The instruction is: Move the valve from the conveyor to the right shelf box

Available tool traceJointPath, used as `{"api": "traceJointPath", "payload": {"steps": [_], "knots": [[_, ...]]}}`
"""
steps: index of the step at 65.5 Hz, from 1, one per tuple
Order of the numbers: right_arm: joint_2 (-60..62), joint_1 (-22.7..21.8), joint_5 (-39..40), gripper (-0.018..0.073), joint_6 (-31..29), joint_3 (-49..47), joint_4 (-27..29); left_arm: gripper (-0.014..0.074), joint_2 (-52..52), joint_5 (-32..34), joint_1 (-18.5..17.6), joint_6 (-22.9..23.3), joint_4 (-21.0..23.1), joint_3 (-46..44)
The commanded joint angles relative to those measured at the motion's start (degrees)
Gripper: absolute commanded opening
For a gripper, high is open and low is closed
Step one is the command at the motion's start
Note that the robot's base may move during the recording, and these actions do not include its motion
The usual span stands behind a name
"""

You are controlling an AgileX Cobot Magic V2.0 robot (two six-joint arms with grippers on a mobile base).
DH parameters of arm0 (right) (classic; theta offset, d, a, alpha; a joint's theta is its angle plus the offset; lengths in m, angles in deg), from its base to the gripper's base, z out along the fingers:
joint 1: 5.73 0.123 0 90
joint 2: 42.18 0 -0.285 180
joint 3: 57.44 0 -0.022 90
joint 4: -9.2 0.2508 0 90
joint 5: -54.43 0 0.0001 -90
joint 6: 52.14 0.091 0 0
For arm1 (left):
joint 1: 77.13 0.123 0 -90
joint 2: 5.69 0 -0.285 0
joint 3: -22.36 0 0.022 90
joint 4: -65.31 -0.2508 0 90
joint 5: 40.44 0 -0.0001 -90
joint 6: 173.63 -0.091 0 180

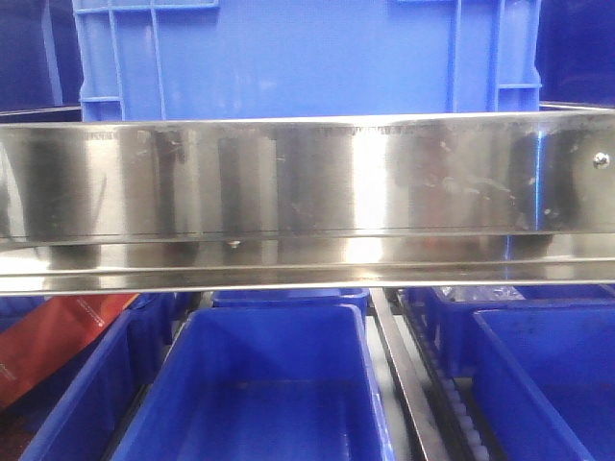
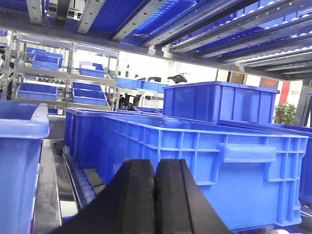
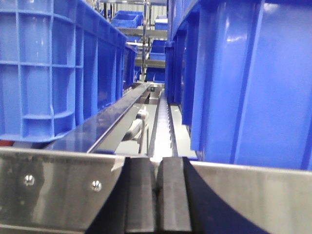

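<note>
Facing blue bins point(image 1: 259, 384); pincers closed

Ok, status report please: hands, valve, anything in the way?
Left hand shut, empty. Right hand shut, empty. Valve not in view. Steel shelf rail fills the front view, blue boxes below.

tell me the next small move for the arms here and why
Probably pull both arms back from the shelf and turn toward the conveyor, which no view shows. The left gripper and right gripper have jaws shut with nothing between them, no valve is visible, and both sit low among the blue boxes at the steel shelf rail.
</note>
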Motion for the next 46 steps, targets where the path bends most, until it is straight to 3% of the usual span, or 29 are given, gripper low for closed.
{"api": "traceJointPath", "payload": {"steps": [1,46], "knots": [[0.5,-0.4,1.7,-0.0168,-0.4,0.2,-0.5,-0.0111,-0.3,1.0,0.1,0.5,0.2,-0.1],[0.5,-0.4,1.7,-0.0168,-0.4,0.2,-0.5,-0.0111,-0.3,1.0,0.1,0.5,0.2,-0.1]]}}
